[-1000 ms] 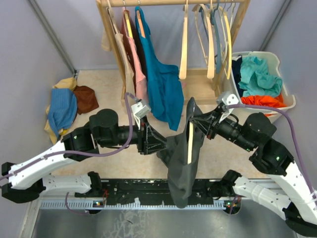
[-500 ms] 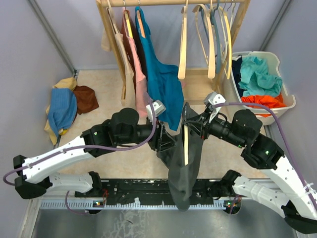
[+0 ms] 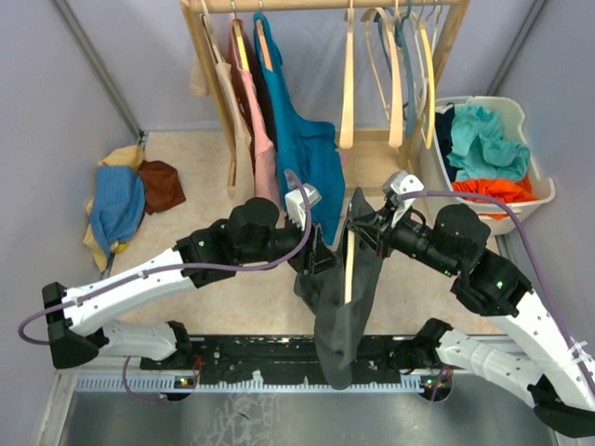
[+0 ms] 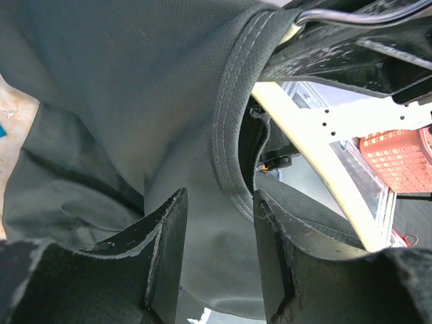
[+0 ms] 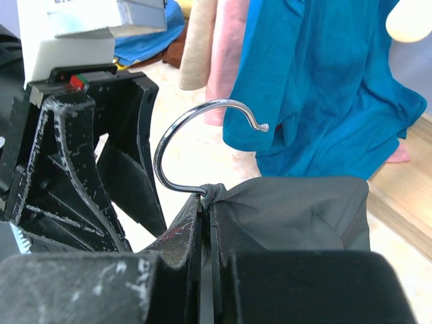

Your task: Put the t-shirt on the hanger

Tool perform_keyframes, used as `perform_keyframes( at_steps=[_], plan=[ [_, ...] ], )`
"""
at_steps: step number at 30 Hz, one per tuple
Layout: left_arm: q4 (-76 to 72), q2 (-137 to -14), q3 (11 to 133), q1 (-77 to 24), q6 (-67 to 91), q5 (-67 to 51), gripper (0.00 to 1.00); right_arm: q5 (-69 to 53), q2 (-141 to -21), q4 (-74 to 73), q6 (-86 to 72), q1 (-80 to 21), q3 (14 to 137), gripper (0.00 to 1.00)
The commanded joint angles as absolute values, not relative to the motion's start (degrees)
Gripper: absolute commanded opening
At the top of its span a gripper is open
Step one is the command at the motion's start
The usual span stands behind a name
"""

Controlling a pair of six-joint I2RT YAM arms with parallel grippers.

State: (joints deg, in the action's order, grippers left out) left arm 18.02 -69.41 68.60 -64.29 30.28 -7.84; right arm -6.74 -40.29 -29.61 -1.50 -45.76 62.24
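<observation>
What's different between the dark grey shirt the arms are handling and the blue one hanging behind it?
The grey t-shirt is charcoal; the blue shirt is teal. The grey t-shirt hangs low between the arms, its hanger pinched by the right gripper; the blue shirt hangs from the rack's rail. Both drape from pale wooden hangers.

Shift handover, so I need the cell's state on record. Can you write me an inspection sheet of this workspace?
Surface: beige floor; no spills seen.
Job's things: t-shirt partly over hanger, both held up.
Clutter: cloth pile left; full laundry basket right.
Grippers: right gripper shut on hanger at its hook; left gripper open at the collar.
Cables: purple cable along each arm.
Surroundings: clothes rack with teal shirt and spare hangers.
</observation>
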Motion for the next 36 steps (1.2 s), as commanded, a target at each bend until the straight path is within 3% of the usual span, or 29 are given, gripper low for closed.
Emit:
perform_keyframes(
  at_steps=[1,7,13,19,36],
  plan=[
    [14.6,-70.7,68.1,-63.8,31.6,-9.1,0.50,-4.2,-40.5,-24.7,-0.1,-46.2,63.6,0.00],
    [13.1,-73.0,68.1,-63.1,32.1,-9.6,0.46,-2.3,-40.8,-24.0,0.0,-46.3,63.3,0.00],
    [14.1,-73.1,69.3,-62.3,32.1,-8.6,0.10,1.3,-40.6,-24.9,0.8,-46.2,63.2,0.00],
    [17.0,-71.2,71.0,-61.2,31.1,-7.9,0.04,4.8,-40.5,-24.9,1.5,-46.2,63.0,0.00],
    [27.0,-67.1,81.9,-58.7,26.7,-7.9,0.03,21.2,-44.2,-21.7,2.1,-46.3,62.4,0.00]
  ],
)
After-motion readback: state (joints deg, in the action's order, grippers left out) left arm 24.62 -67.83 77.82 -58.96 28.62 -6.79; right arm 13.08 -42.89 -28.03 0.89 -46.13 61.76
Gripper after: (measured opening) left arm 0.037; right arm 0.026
